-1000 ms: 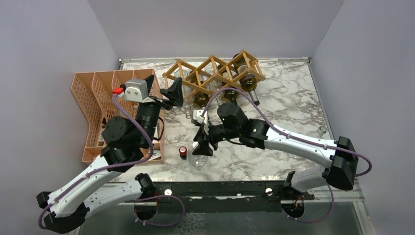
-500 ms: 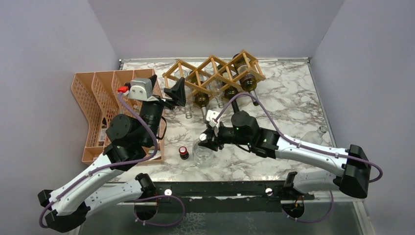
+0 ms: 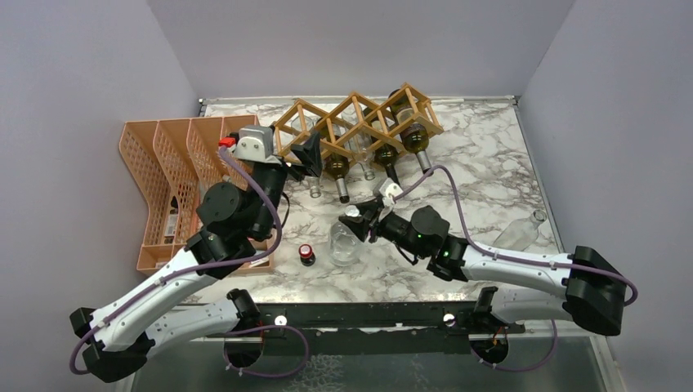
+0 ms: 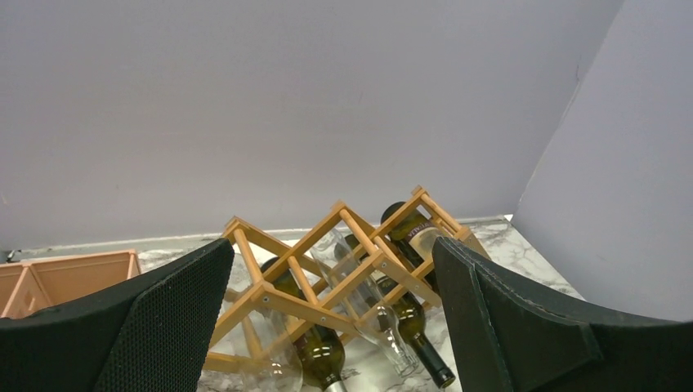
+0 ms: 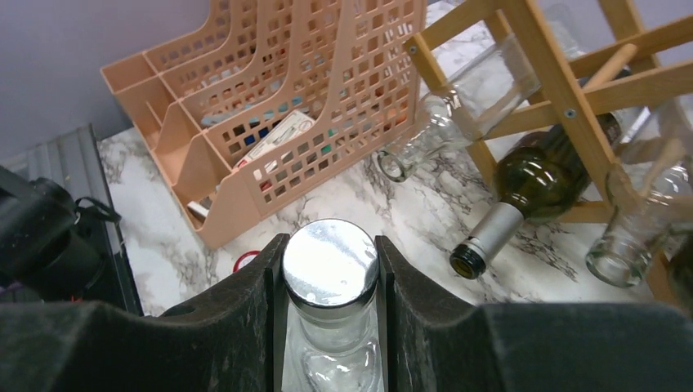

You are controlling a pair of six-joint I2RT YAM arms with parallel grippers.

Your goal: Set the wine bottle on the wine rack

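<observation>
The right claw (image 5: 330,263) clamps the neck of the clear wine bottle (image 3: 343,244), while the left claw (image 3: 308,154) gapes empty facing the wine rack (image 4: 381,260).

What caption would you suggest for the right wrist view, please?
Right gripper clamped on a silver-capped clear bottle, orange mesh file organiser and bottle-laden wooden wine rack beyond.

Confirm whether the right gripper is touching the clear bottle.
Touching. The right wrist view shows the right gripper with fingers pressed against the clear bottle at its silver cap, no gap either side.
</observation>
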